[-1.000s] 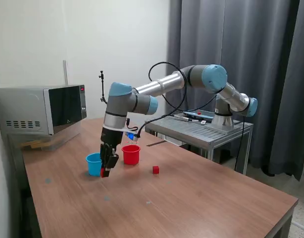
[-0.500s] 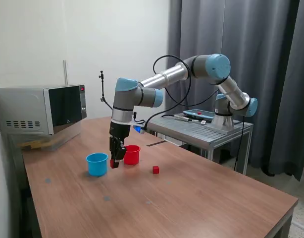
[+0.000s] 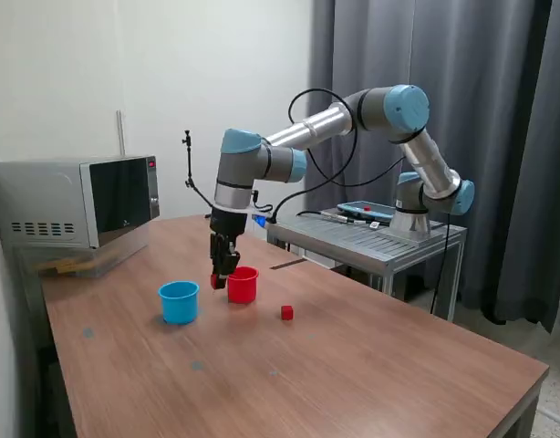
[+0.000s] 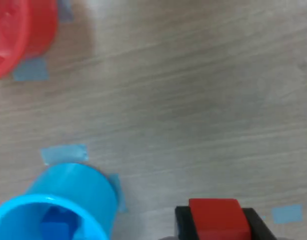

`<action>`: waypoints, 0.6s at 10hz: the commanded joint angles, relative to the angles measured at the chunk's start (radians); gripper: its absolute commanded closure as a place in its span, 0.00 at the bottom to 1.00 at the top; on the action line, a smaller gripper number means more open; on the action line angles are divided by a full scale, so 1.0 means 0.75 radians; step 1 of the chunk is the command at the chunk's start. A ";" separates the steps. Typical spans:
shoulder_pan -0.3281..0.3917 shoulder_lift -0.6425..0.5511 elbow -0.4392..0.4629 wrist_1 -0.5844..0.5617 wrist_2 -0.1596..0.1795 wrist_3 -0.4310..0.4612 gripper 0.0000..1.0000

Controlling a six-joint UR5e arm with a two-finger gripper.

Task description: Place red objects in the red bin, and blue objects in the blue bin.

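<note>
Red plastic, in the form of a tiny solid cube, is pinched between the two black fingers of the tool, as the wrist view shows plainly. In the exterior view the tool is held above the wooden tabletop, just at the 9 o'clock side of the small round red plastic cup and higher than its rim; the cube is not yet over the opening.

A second tiny red cube is seen lying on the tabletop, at roughly 4 o'clock from the red cup and apart from it. The small round light blue plastic cup is placed at about 8 o'clock from the red cup, and a dark blue cube is visible inside it in the wrist view; whether a second one lies there cannot be told. Small pale blue tape marks are stuck to the tabletop beside both cups.

The step in hand is judged to be the carry toward the red cup. The main risk is a release made too early: with the tool still short of the cup and not above the opening, the cube could be dropped onto the rim or the tabletop and bounce away. A low sideways approach could also knock the light cup off its tape marks or tip it.
</note>
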 commanded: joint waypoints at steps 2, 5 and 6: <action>-0.065 -0.104 0.155 0.018 -0.049 0.017 1.00; -0.132 -0.180 0.260 0.020 -0.057 0.039 1.00; -0.141 -0.190 0.276 0.020 -0.070 0.045 1.00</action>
